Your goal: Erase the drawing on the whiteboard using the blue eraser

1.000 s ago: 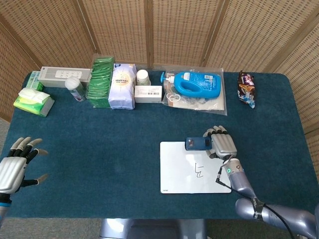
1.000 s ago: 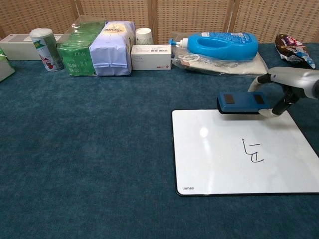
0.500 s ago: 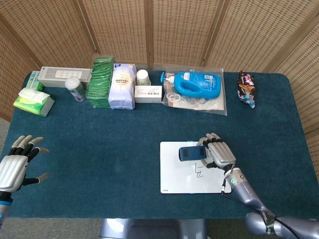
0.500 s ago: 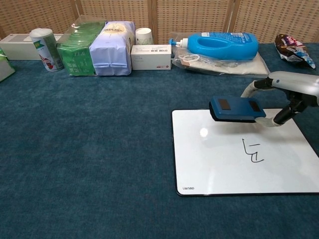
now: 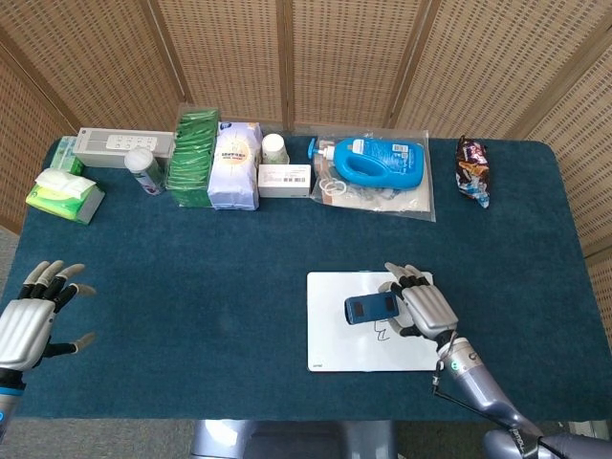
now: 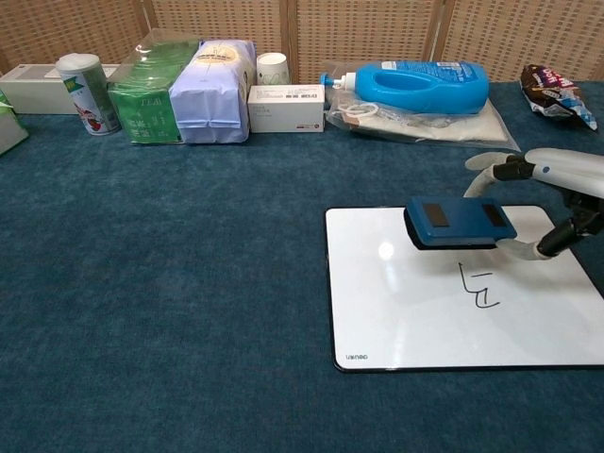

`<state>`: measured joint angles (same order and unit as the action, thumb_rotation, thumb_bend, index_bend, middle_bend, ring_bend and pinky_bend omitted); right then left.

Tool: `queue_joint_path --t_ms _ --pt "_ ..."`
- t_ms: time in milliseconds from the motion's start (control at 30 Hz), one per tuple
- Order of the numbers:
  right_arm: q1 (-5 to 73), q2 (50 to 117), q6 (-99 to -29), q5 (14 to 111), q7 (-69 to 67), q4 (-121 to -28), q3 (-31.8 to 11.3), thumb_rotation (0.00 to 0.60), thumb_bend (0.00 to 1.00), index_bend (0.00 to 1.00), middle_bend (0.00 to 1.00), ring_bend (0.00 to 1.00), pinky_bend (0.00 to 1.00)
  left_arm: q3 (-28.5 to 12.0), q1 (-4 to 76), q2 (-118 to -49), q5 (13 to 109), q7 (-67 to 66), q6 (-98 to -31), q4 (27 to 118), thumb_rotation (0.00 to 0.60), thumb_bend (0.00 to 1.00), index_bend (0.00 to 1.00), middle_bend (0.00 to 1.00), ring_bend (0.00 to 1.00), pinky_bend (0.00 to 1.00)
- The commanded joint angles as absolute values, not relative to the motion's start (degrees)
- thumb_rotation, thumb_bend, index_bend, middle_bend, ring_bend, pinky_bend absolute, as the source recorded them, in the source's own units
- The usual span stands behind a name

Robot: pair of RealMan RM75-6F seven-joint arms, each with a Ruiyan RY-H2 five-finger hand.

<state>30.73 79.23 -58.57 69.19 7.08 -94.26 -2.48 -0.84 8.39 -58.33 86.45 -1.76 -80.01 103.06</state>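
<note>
One right hand (image 5: 424, 304) grips the blue eraser (image 6: 460, 223) at its right end, now nearer the whiteboard's (image 6: 406, 311) drawing (image 6: 479, 287) than before.

A matt, napped dark-teal cloth covers the counter (image 6: 189, 283). The whiteboard (image 6: 415, 321) is smooth and glossy, catching a spot of light, with a thin dark rim. The blue eraser (image 6: 460, 222) looks like hard plastic. The right hand (image 5: 424, 304) has a silvery metallic shell with pale fingertips. The blue detergent bottle (image 6: 420, 87) is shiny plastic on a clear film bag (image 6: 444, 121). Behind, woven rattan screen panels (image 5: 344, 57) look rough.
</note>
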Motion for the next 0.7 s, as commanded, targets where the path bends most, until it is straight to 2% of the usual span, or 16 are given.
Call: queue_joint_path --t_ms 33,700 --pt "30.5 79.3 -58.3 69.8 6.9 -93.7 -2.2 0.6 0.38 0.64 0.0 0.0 0.0 -0.8 8.4 -58.3 86.5 -1.8 -80.1 103.2 0.6 0.17 0.36 0.17 0.09 0.0" --pt "29.5 80.1 -55.4 74.2 5.9 -89.3 0.9 0.6 0.37 0.65 0.0 0.0 0.0 -0.7 8.3 -57.7 86.9 -3.2 -80.5 104.7 0.6 0.17 0.36 0.17 0.09 0.0"
